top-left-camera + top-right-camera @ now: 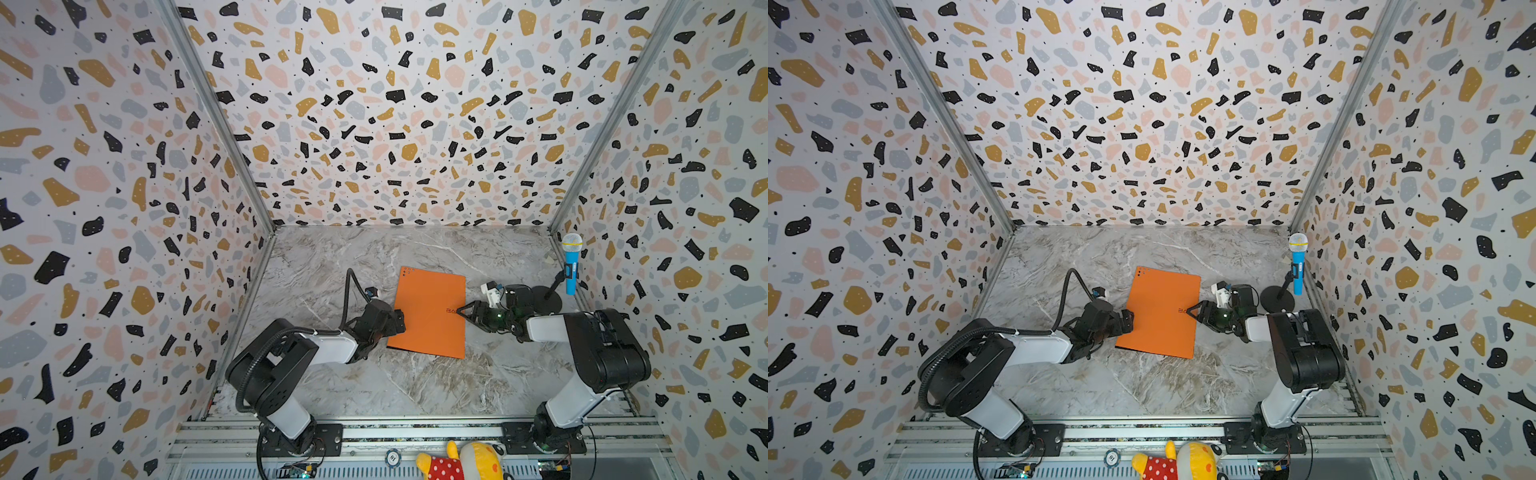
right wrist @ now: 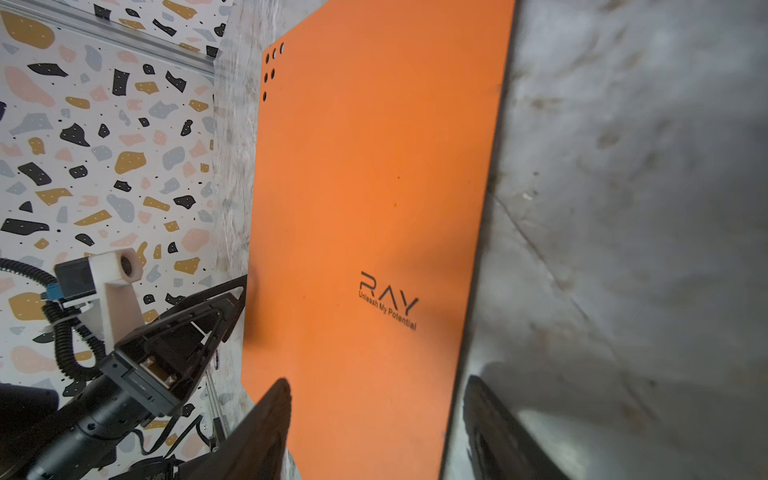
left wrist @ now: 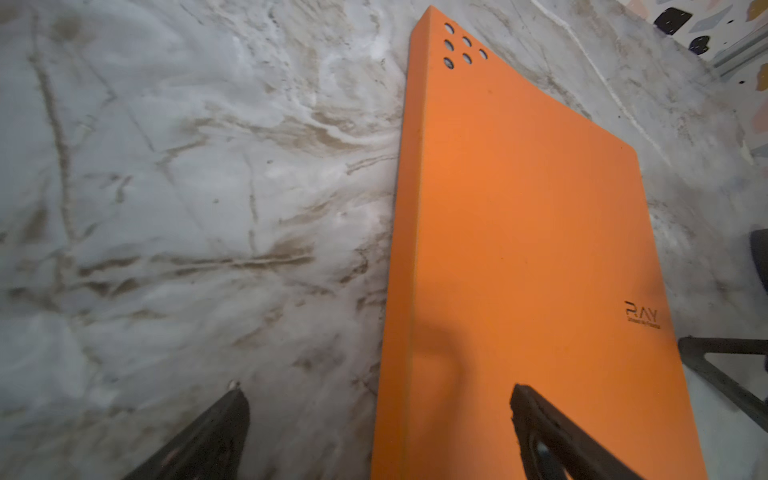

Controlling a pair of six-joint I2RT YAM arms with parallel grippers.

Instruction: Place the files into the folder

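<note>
Centre-frame in both top views, the flat orange folder [image 1: 430,316] lies closed, its edges straddled by the open, empty left gripper [image 3: 376,392] and right gripper [image 2: 378,382]. No files are seen, so they are judged already inside. A clean withdrawal is called for.

Lab robot booth, terrazzo-print walls [image 1: 395,104], marble tabletop [image 1: 436,386], aluminium rail [image 1: 374,434]

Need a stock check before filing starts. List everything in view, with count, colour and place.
folder: one, orange, closed, flat on mid table
papers: none in sight
microphone: one, blue with white head, far right corner
stand: one, black, under the microphone
plush toy: one, yellow and red with white dots, front rail
table: one, grey marble
walls: three, speckled, around the table
left gripper: one, black, open, astride the folder's left edge
right gripper: one, black, open, at the folder's right edge
</note>
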